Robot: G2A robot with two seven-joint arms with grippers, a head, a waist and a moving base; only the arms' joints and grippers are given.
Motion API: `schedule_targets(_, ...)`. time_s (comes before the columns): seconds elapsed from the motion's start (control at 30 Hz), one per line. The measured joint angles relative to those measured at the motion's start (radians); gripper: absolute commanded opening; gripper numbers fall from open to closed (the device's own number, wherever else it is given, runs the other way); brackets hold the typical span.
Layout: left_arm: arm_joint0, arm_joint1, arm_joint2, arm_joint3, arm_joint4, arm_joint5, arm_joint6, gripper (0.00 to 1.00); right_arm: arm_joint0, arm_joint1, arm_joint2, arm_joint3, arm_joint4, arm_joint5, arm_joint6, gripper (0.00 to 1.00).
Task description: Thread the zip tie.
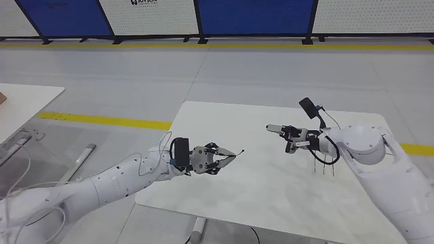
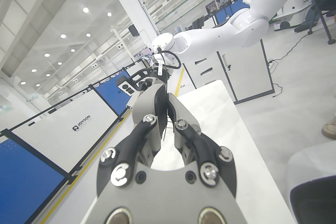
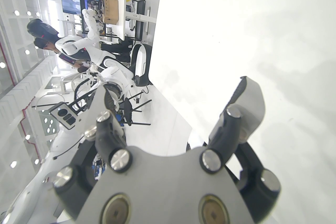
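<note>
Two grippers hover above the white table, tips pointing at each other across its middle with open space between them. Nearest, over the table's near left edge, the left gripper is clenched on the zip tie. This thin black strip is pinched between its fingertips. One end pokes out past the tips toward the table's middle, and the ridged length runs back between the jaws. Farther in, over the table's right half, the right gripper hangs released. Its two fingers are spread wide, with bare tabletop showing between them.
</note>
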Motion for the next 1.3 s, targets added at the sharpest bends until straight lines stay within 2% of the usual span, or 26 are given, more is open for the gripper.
schedule_targets(0.07,0.000,0.000,0.000,0.000,0.000,0.000,0.000,0.00,-0.001,0.000,-0.001,-0.002,-0.002,-0.002,-0.002,1.00)
schedule_targets(0.13,0.001,0.000,0.000,-0.002,0.000,0.000,-0.004,0.00,0.000,0.003,-0.007,-0.015,-0.045,-0.030,-0.003,1.00)
schedule_targets(0.27,0.005,0.007,0.000,-0.026,0.036,0.000,-0.121,0.00,0.015,0.012,-0.003,-0.034,-0.135,-0.105,0.043,1.00)
schedule_targets(0.4,0.012,0.037,0.000,-0.078,0.037,0.000,-0.194,0.00,0.026,0.016,0.003,-0.049,-0.148,-0.212,0.118,1.00)
schedule_targets(0.5,0.009,0.066,0.000,-0.129,-0.001,0.000,-0.205,0.00,0.034,0.016,-0.017,-0.078,-0.189,-0.293,0.168,1.00)
schedule_targets(0.6,0.011,0.090,0.000,-0.177,-0.032,0.000,-0.215,0.00,0.037,0.014,-0.024,-0.086,-0.210,-0.303,0.158,1.00)
schedule_targets(0.8,0.011,0.090,0.000,-0.178,-0.032,0.000,-0.216,0.00,0.037,0.014,-0.023,-0.086,-0.209,-0.301,0.157,1.00)
schedule_targets(0.87,0.012,0.090,0.000,-0.180,-0.033,0.000,-0.217,0.00,0.032,0.016,-0.031,-0.100,-0.238,-0.321,0.143,1.00)
schedule_targets(1.03,0.043,0.084,0.000,-0.210,-0.102,0.000,-0.299,0.00,0.034,0.024,-0.034,-0.151,-0.389,-0.433,0.133,1.00)
schedule_targets(1.2,0.033,0.079,0.000,-0.257,-0.180,0.000,-0.420,0.00,0.021,0.033,-0.018,-0.195,-0.429,-0.563,0.139,1.00)
schedule_targets(1.3,0.023,0.075,0.000,-0.278,-0.234,0.000,-0.446,0.00,0.016,0.038,-0.019,-0.216,-0.446,-0.653,0.168,1.00)
